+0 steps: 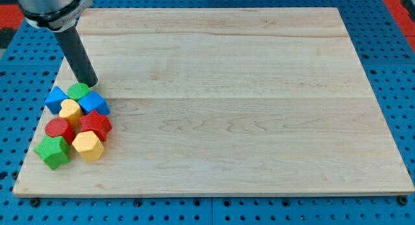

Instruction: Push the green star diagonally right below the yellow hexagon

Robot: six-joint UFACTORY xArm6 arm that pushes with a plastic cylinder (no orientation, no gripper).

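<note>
My tip [89, 84] rests on the board at the view's left, at the top of a tight cluster of blocks. It stands just above and to the right of a small green block [78, 91], round in shape, and looks to be touching it. The yellow hexagon [87, 145] lies at the bottom of the cluster, well below the tip. The green star sits to the hexagon's left.
Two blue blocks [57, 99] [94, 102] flank the small green block. A second yellow block [70, 111] lies between them, with two red blocks [59, 129] [96, 124] below. The wooden board's left edge [39, 137] runs close beside the cluster.
</note>
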